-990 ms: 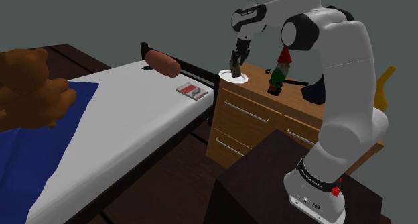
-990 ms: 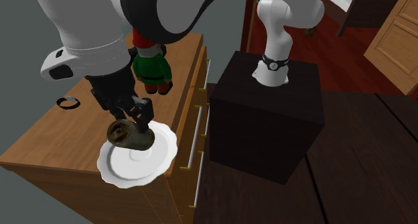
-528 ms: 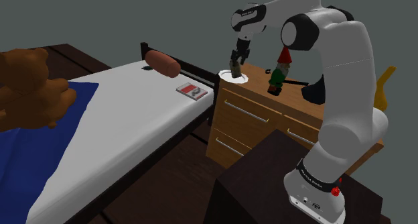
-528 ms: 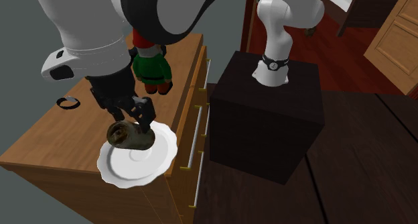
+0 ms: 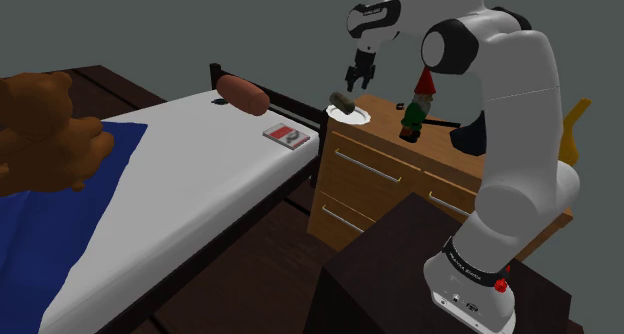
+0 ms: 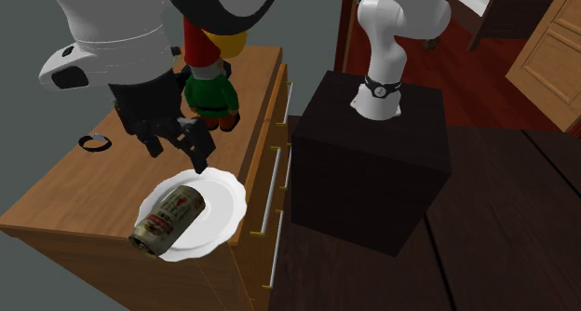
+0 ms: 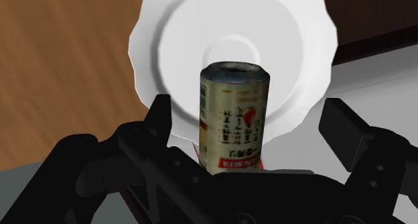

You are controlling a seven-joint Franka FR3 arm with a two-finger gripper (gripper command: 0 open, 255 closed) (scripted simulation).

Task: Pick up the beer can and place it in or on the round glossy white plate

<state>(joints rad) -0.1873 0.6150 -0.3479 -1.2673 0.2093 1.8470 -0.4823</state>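
The beer can [image 6: 168, 221], pale with red print, lies on its side on the round white plate [image 6: 219, 202], one end reaching past the plate's rim towards the dresser's corner. My gripper [image 6: 177, 143] hangs open just above it, touching nothing. In the shoulder view the can [image 5: 342, 101] rests on the plate [image 5: 356, 113] below the gripper [image 5: 358, 80]. In the wrist view the can [image 7: 234, 119] lies between the spread fingers [image 7: 159, 119], free of both, over the plate [image 7: 234, 35].
The plate sits at the corner of a wooden dresser [image 6: 102, 183]. A garden gnome [image 6: 209, 90] stands close behind the gripper, and a small black ring [image 6: 93, 142] lies beside it. A bed [image 5: 180, 182] with a teddy bear [image 5: 45, 132] is at the shoulder view's left.
The gripper has opened and risen off the plate. The can, held upright before, has dropped and now lies on its side on the plate.
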